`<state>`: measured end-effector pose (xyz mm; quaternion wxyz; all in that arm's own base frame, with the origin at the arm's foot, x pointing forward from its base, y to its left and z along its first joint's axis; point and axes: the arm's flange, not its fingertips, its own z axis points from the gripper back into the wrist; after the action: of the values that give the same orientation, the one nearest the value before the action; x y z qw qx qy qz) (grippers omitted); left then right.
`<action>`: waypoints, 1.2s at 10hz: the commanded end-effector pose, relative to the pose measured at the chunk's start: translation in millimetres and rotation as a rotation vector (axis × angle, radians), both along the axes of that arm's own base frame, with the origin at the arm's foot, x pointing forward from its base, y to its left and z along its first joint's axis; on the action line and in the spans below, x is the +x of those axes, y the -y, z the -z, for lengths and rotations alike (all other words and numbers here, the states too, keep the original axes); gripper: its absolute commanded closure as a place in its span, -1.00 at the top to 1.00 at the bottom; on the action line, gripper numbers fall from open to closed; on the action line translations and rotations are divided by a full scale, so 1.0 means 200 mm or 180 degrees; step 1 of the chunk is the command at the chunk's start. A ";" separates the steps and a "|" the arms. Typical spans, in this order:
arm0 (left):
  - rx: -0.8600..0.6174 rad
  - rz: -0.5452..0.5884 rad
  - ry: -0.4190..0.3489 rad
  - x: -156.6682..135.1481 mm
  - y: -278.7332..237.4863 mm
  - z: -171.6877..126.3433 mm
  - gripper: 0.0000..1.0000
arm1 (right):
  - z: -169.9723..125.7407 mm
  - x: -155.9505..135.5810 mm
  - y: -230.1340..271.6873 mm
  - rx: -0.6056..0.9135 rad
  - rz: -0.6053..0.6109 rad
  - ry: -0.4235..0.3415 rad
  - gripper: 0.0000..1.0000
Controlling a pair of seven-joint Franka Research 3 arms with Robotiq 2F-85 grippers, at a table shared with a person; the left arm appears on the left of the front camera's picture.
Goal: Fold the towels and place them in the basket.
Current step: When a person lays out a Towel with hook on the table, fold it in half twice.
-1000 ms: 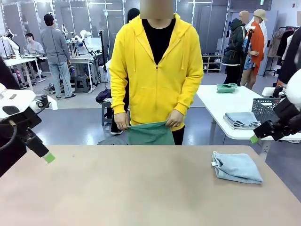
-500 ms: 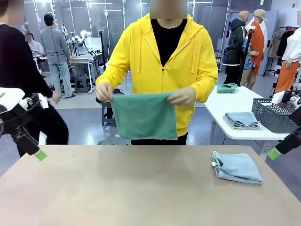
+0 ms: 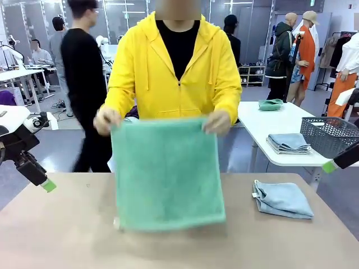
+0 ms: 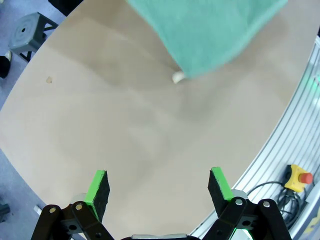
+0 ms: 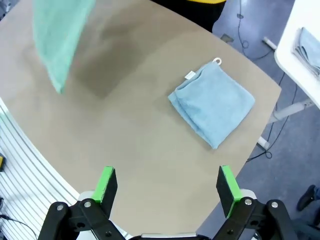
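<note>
Jaws of the left pincer (image 4: 160,187) stand wide and empty over the surface (image 3: 61,235). Green towel (image 3: 167,174), bunched at the person's waist a second ago, now hangs spread from both hands (image 3: 106,119), its lower edge blurred. Blue towel (image 3: 282,199) lies folded at right. Basket (image 3: 328,136) sits on a side table (image 3: 255,129), contents indiscernible. Right pincer (image 5: 167,187) gapes, empty.
</note>
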<state>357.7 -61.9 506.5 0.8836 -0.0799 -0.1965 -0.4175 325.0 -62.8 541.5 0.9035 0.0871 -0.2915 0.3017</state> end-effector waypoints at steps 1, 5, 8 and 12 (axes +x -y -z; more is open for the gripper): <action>-0.0001 -0.0002 0.0004 0.00 0.00 0.00 1.00 | 0.00 -0.01 -0.02 -0.0107 -0.0073 -0.0027 1.00; -0.0001 -0.0002 0.0004 0.00 0.00 0.00 1.00 | 0.00 -0.01 -0.02 -0.0107 -0.0073 -0.0027 1.00; -0.0001 -0.0002 0.0004 0.00 0.00 0.00 1.00 | 0.00 -0.01 -0.02 -0.0107 -0.0073 -0.0027 1.00; -0.0001 -0.0002 0.0004 0.00 0.00 0.00 1.00 | 0.00 -0.01 -0.02 -0.0107 -0.0073 -0.0027 1.00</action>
<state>357.7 -61.8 506.6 0.8836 -0.0799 -0.1965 -0.4175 324.5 -59.2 541.4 0.9026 0.0795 -0.2854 0.3122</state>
